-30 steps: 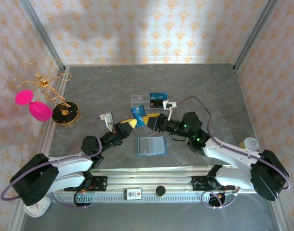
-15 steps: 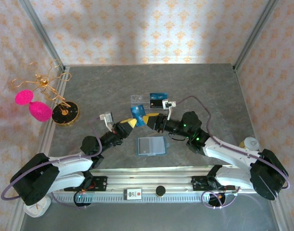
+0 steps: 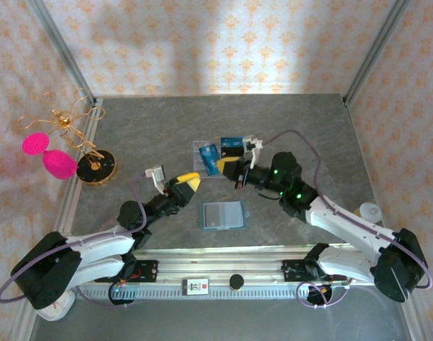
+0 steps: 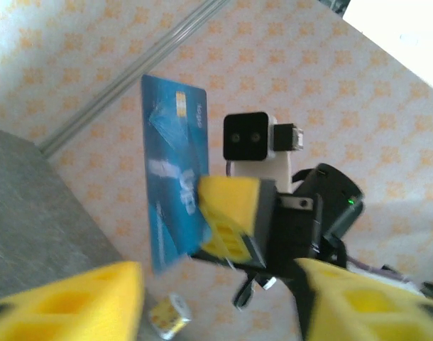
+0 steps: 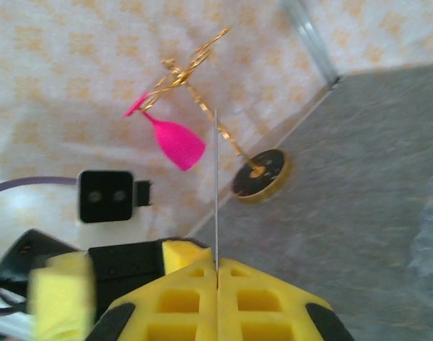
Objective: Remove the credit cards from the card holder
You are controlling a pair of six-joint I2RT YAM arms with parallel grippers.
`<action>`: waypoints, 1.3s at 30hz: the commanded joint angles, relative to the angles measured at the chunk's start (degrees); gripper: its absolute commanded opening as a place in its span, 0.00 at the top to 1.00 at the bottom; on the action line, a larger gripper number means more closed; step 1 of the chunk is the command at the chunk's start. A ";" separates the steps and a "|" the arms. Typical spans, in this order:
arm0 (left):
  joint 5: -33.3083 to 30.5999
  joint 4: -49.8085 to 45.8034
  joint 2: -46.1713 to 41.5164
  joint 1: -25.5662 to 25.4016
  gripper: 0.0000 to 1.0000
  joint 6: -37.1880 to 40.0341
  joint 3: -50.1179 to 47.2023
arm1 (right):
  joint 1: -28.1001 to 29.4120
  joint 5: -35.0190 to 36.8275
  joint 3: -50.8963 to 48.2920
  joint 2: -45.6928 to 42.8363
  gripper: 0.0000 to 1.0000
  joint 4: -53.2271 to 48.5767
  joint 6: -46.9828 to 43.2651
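Pulls blue credit card [image 3: 209, 154] away from newly widened left end effector [image 3: 189, 182], clamped in right end effector [image 3: 228, 169]. Leaves card holder [image 3: 223, 214] flat on bench [image 3: 131, 128]. Seemingly past handover; next calls for setting card down.

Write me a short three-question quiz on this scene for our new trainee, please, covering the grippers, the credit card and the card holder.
1. True or false: the left gripper, rather than the right gripper, grips the blue credit card.
2. Where is the card holder? A: flat on the table. B: in the left gripper. C: in the right gripper.
3. Short answer: how do the left gripper's jaws stand?

Key
1. False: the right gripper is shut on the card.
2. A.
3. Open, with nothing between them.
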 commanded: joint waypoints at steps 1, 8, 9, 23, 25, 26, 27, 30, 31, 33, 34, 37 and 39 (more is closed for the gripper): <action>0.06 -8.29 -5.21 0.49 0.29 2.67 1.22 | -4.85 -0.15 5.28 -0.82 1.00 -11.45 -13.11; -1.22 -25.83 -14.82 2.02 0.17 6.20 2.73 | -8.47 -1.85 22.68 11.79 1.00 -36.84 -39.84; -1.01 -27.08 -15.44 2.33 0.17 6.13 2.73 | -8.85 -2.41 25.68 13.83 1.00 -39.68 -43.17; -0.82 -44.84 -19.89 5.17 0.15 11.09 7.69 | -14.04 -0.87 49.65 34.00 1.00 -61.89 -68.28; -0.92 -45.13 -19.80 5.66 0.14 11.20 7.83 | -15.46 -2.51 50.79 35.44 1.00 -62.30 -70.14; -0.95 -45.33 -19.57 6.11 0.13 11.20 7.99 | -16.13 -3.04 51.58 36.18 1.00 -62.60 -71.25; -0.83 -45.77 -19.45 6.52 0.13 11.28 8.24 | -16.60 -3.50 52.38 37.01 1.00 -63.14 -72.26; 0.09 -46.67 -19.23 7.88 0.13 11.73 8.48 | -17.60 -4.84 57.80 40.89 1.00 -68.99 -76.87; 0.35 -46.65 -19.31 8.25 0.13 11.73 8.37 | -17.89 -5.10 60.17 42.39 1.00 -71.00 -78.21; 0.66 -46.84 -19.34 9.35 0.13 11.57 8.44 | -18.65 -5.97 63.36 45.13 1.00 -73.82 -80.90; 0.97 -47.03 -19.35 9.94 0.13 11.55 8.61 | -18.93 -6.40 64.71 46.47 1.00 -74.68 -81.92; 2.01 -47.92 -19.17 11.61 0.13 11.59 9.21 | -19.03 -6.30 69.41 50.60 1.00 -77.38 -84.38; 2.59 -48.50 -19.08 12.68 0.13 11.55 9.53 | -19.03 -5.97 72.99 53.55 1.00 -79.58 -85.68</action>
